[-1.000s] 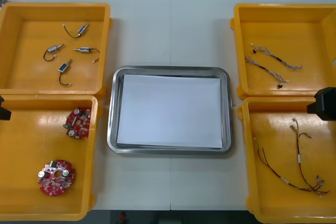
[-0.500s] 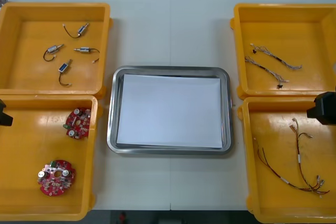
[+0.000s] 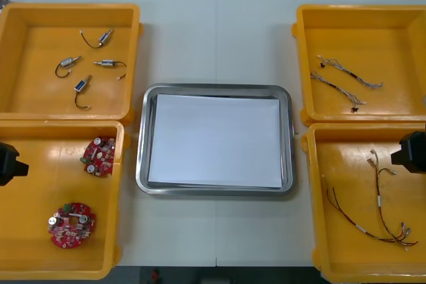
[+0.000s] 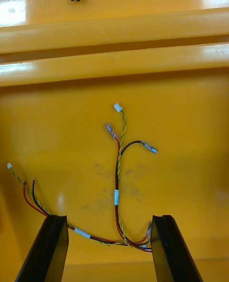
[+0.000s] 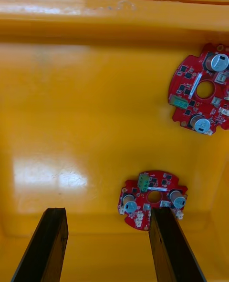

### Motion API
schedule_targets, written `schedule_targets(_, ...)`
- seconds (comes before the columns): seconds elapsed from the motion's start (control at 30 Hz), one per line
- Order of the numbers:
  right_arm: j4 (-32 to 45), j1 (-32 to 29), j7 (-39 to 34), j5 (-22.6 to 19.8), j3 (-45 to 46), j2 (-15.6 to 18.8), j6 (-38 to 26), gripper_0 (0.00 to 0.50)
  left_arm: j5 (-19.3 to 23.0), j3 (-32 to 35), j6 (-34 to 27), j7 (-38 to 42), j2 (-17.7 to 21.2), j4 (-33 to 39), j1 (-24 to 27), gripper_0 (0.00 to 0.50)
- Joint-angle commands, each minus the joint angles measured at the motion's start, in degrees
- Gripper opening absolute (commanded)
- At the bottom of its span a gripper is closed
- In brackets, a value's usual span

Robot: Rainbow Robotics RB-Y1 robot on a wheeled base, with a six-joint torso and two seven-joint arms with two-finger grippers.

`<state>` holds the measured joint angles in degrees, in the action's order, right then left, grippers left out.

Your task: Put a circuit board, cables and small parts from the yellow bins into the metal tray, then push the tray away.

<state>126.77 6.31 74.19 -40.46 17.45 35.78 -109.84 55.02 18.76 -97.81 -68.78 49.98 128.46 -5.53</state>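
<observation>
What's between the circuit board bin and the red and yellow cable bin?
In the front view, the metal tray, white inside, with bare table either side. The left gripper hangs over the board bin, the right gripper over the cable bin.

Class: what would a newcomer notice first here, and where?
The shiny metal tray, white inside, sits mid-table between four yellow bins. Two red circuit boards stand out in the near left bin, where the open left gripper hovers; the open right gripper hovers over red and yellow cables in the near right bin.
</observation>
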Motion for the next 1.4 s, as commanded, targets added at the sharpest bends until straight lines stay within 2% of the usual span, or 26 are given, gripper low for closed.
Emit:
schedule_targets(0.03,0.7,-0.2,-1.8,0.0,-0.2,-0.4,-0.2,0.5,-0.7,-3.3,7.4,-2.6,0.5,2.0,-5.9,0.5)
schedule_targets(0.23,0.7,-1.0,-1.3,-0.3,-0.1,-0.6,-0.2,0.5,-2.1,-6.9,16.2,-3.2,0.6,1.9,-11.2,0.5)
schedule_targets(0.63,0.6,-7.0,0.2,-0.5,-0.3,-1.6,0.9,0.5,-5.1,-11.4,20.7,-4.0,1.4,1.8,-16.4,0.5)
schedule_targets(0.73,0.7,-7.5,0.6,-0.2,-0.7,-2.3,3.0,0.5,-6.2,-12.7,21.2,-4.0,1.4,1.8,-16.5,0.5)
schedule_targets(0.93,0.6,-8.9,1.7,0.5,-1.5,-2.5,7.2,0.5,-11.4,-16.0,22.0,-3.5,1.4,1.4,-16.5,0.5)
schedule_targets(1.1,0.6,-11.4,2.6,1.1,-2.2,-2.4,11.0,0.5,-12.7,-17.5,23.1,-3.2,1.4,0.5,-16.5,0.5)
schedule_targets(1.23,0.1,-12.6,3.2,1.5,-3.0,-2.4,12.7,0.5,-13.8,-19.5,26.2,-3.5,1.4,-1.9,-16.2,0.5)
schedule_targets(1.4,-4.2,-12.6,4.0,1.7,-5.1,-2.4,17.0,0.5,-15.8,-21.3,28.9,-3.6,1.4,-3.8,-15.8,0.5)
